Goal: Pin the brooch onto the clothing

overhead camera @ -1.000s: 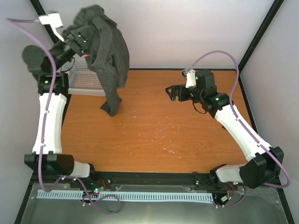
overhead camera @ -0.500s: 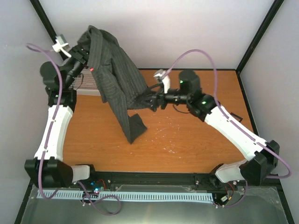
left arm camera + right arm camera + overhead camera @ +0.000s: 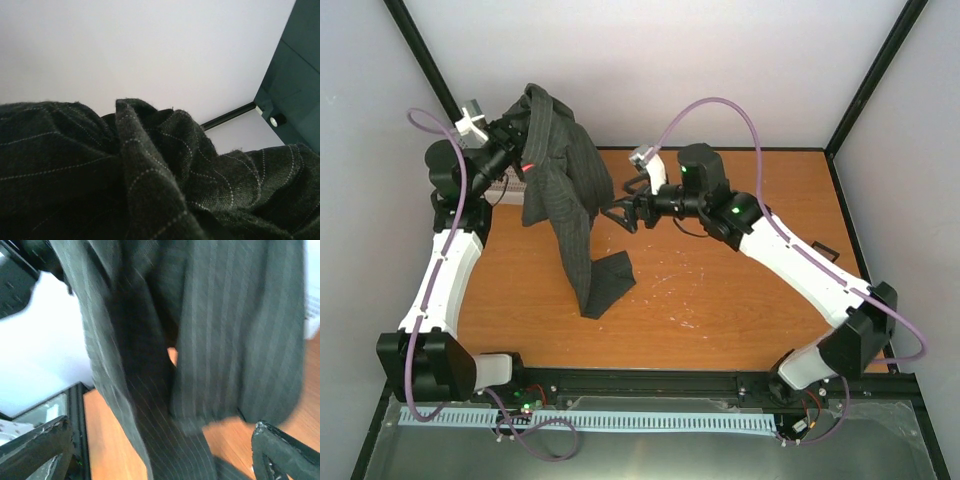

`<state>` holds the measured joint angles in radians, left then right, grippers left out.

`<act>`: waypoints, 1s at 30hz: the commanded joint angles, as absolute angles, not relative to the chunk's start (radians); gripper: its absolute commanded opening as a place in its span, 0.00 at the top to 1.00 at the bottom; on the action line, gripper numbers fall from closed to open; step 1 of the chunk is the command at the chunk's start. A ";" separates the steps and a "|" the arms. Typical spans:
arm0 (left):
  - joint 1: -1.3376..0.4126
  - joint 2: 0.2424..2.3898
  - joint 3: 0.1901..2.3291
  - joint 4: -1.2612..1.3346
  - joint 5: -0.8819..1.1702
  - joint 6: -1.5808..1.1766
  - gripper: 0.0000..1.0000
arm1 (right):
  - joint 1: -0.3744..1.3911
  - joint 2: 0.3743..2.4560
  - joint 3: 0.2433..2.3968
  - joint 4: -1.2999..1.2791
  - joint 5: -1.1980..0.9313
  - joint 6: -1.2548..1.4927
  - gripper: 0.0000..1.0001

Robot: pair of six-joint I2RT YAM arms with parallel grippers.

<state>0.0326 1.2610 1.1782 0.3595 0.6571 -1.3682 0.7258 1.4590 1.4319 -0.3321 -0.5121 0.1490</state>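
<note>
Dark pinstriped shirt (image 3: 563,185) hangs bunched up over the desk (image 3: 740,300), its top clamped in the closed jaws of the left gripper (image 3: 517,143) and its lower end folded flat on the desk; the left wrist view shows crumpled shirt fabric across its lower half. The right gripper (image 3: 618,212) is just beside the shirt's right edge at about mid height, jaws spread wide, facing the cloth and gripping nothing; can't tell if it touches the fabric. In the right wrist view the shirt hangs straight ahead, with the two fingers (image 3: 35,445) wide apart below it.
</note>
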 commanded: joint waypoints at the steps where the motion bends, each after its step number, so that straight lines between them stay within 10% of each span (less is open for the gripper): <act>1: 0.030 1.237 1.155 0.394 0.686 -1.418 0.99 | 0.779 1.571 1.545 -0.262 -0.618 0.186 0.08; 14: 0.031 1.206 1.096 0.336 0.700 -1.376 0.99 | 0.851 1.725 1.581 -0.118 -0.750 0.309 0.40; 21: 0.032 1.175 1.096 0.276 0.668 -1.290 0.99 | 0.836 1.691 1.611 -0.257 -0.560 0.268 0.97; 30: 0.032 1.064 0.999 -0.001 0.511 -0.934 0.65 | 0.594 1.398 1.308 -0.383 -0.469 0.289 0.97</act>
